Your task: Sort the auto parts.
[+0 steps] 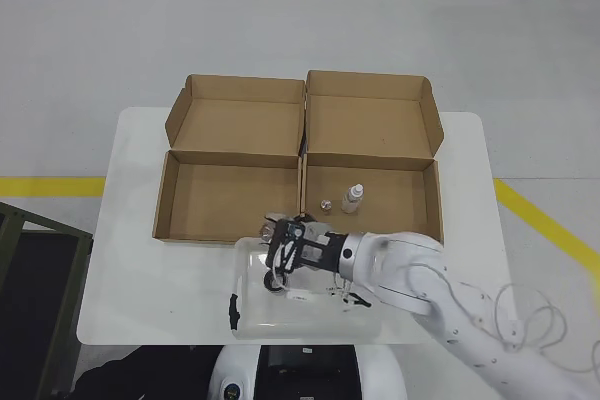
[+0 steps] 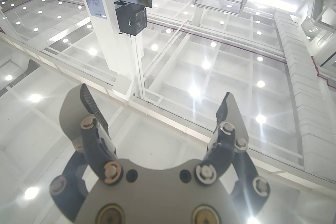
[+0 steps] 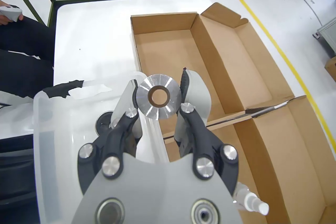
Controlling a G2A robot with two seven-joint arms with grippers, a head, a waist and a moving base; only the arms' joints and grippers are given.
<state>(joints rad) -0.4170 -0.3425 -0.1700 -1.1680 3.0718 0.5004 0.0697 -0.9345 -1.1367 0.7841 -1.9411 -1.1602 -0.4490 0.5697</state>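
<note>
My right gripper is shut on a shiny metal ring with a round hole in its middle. It holds the ring above the clear plastic bin's far rim, beside the near wall of the left cardboard box. In the top view this gripper hangs between the bin and the left box. A black round part lies in the bin under the fingers. My left gripper is open, holds nothing and points up at the ceiling.
The right box holds a small metal part and a white spray bottle. Both boxes' lids stand open at the back. A green cart stands left of the table. The table's left side is bare.
</note>
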